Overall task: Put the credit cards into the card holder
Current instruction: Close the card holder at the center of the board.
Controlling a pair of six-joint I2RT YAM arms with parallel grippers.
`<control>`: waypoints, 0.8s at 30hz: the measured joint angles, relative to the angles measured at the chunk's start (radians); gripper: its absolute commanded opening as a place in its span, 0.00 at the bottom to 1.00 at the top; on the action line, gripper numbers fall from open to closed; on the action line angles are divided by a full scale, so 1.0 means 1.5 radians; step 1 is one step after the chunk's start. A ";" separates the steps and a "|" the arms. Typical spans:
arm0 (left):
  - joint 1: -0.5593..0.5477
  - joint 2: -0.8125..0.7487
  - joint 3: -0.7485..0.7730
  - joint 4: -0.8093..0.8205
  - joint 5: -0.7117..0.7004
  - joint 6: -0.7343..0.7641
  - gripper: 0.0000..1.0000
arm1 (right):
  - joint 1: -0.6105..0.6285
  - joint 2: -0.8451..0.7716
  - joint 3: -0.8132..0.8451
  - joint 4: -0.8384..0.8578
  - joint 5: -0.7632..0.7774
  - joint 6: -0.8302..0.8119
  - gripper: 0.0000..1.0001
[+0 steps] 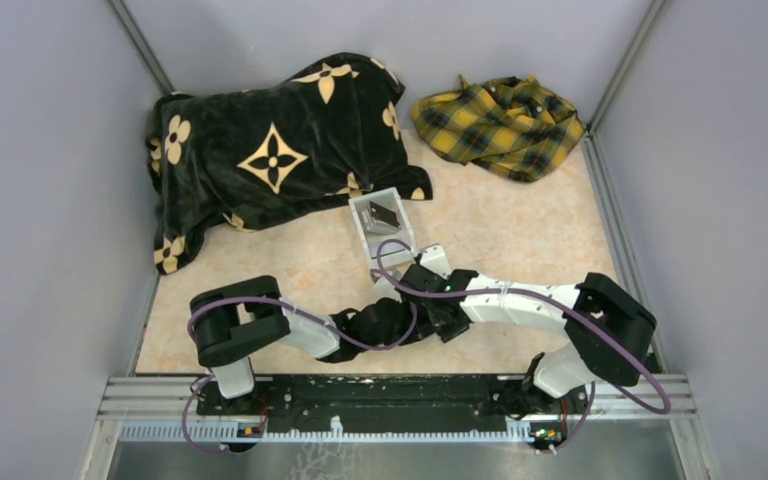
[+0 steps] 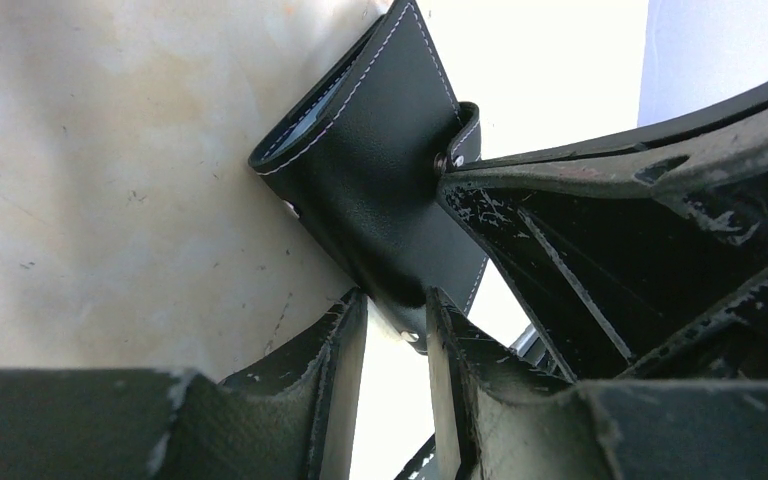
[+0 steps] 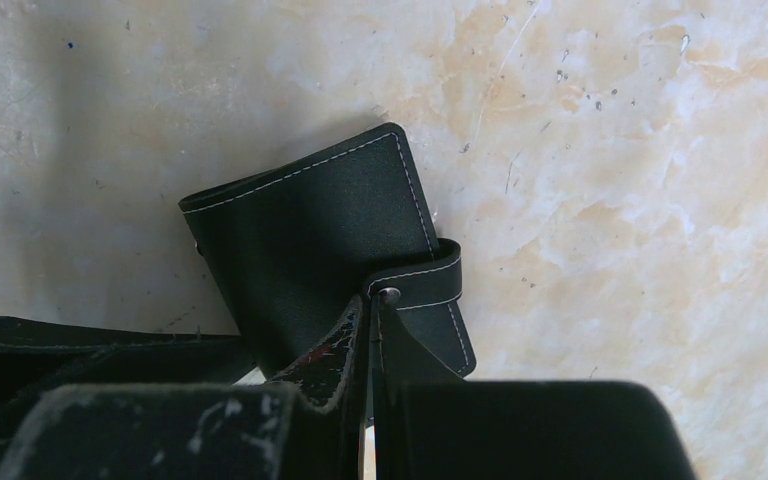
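Above: a dark, flat credit card sits in the clear-white open box, just beyond both arms. Left wrist: the left pincer pinches the black stitched-leather card holder by its lower edge. Right wrist: the right pincer, pressed together, tips at the strap snap.

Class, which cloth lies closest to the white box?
The black cloth with gold flowers, back left; its edge reaches the box, while the yellow plaid cloth lies apart.

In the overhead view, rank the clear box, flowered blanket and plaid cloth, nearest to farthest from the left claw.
1. Clear box, just beyond the left claw.
2. Black flowered blanket, far left, its edge by the box.
3. Yellow plaid cloth, far right corner.
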 measured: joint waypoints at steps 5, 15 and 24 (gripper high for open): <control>0.001 0.005 -0.001 0.010 -0.001 -0.003 0.38 | -0.034 -0.005 0.000 0.010 -0.040 -0.017 0.00; 0.005 0.009 -0.007 0.024 0.009 -0.011 0.38 | -0.119 -0.007 0.007 0.018 -0.159 -0.049 0.00; 0.019 0.020 -0.009 0.040 0.037 -0.019 0.37 | -0.188 0.030 0.033 -0.005 -0.264 -0.066 0.00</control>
